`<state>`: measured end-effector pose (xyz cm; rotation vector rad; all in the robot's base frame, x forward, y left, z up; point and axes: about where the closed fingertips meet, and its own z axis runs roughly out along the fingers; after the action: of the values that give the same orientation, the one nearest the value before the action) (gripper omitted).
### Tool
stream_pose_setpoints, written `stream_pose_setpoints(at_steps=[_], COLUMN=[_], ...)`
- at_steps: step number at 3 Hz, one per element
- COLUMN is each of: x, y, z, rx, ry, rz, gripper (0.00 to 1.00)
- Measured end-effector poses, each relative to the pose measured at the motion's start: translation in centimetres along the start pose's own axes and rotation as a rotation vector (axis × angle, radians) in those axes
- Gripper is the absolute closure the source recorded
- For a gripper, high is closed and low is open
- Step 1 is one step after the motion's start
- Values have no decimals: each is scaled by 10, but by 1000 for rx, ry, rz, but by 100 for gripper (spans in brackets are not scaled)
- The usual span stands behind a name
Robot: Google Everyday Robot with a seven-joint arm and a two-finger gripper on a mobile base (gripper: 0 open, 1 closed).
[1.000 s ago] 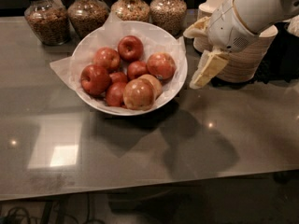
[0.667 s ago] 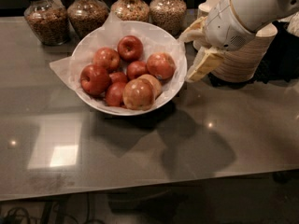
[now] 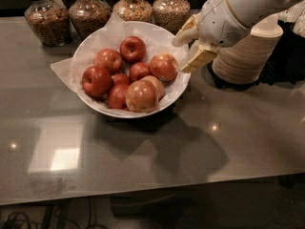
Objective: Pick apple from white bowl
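The white bowl point(image 3: 95, 39), lined with crinkled white paper, stands at the back middle of the grey table and holds several apples. The red-orange apple point(image 3: 163, 67) lies at the bowl's right side. Darker red apples point(image 3: 96, 80) lie to its left, and a pale tan-yellow apple point(image 3: 141, 96) lies at the front. My gripper point(image 3: 179, 56), with cream fingers point(image 3: 198, 60) on a white wrist, hangs over the bowl's right rim, just right of the red-orange apple. It is open and empty, and touches no apple.
Several glass jars point(image 3: 45, 18) of grains and nuts line the table's back edge behind the bowl. A stack of tan paper bowls point(image 3: 248, 51) stands right of the bowl, partly behind my arm. The table's front edge point(image 3: 152, 192) runs across the bottom.
My gripper has moved left and a little up, from beside the paper bowl stack to over the white bowl's right rim. The apples have not moved.
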<state>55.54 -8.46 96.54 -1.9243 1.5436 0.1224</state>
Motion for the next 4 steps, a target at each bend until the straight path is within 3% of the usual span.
stream_pose_setpoints(at_steps=[1,3,4], x=[-9,-17,8], y=[-1,-3,-15], z=[9,37,60], rx=[-17,-69,-90], ry=[-9,-22,0], rz=[-24,-58,-83], gripper=[37,36,35])
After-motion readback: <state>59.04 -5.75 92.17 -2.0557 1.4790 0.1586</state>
